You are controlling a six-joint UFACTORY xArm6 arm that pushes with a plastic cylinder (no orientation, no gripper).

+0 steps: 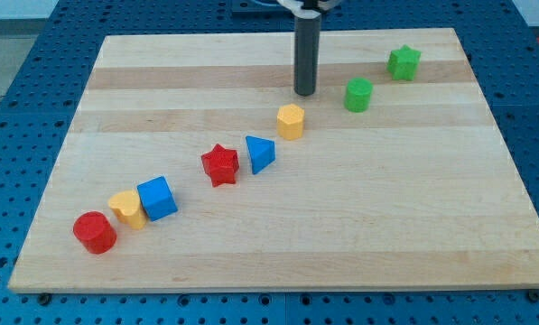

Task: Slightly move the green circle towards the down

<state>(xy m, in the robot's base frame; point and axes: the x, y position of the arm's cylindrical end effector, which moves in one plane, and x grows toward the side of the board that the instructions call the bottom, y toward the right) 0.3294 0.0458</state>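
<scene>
While rod stands straight up, my tip (305, 92) sits near green circle (358, 95), on view's left, not touching. No fingers on rod. Yellow block (291, 121) just below.

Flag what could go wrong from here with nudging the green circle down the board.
1. My tip sits to the view's left of the green circle, not above it; pushing from here would likely send it sideways.
2. The yellow block lies just below my tip and could get bumped.
3. The green star sits close, upper right of the circle.
</scene>
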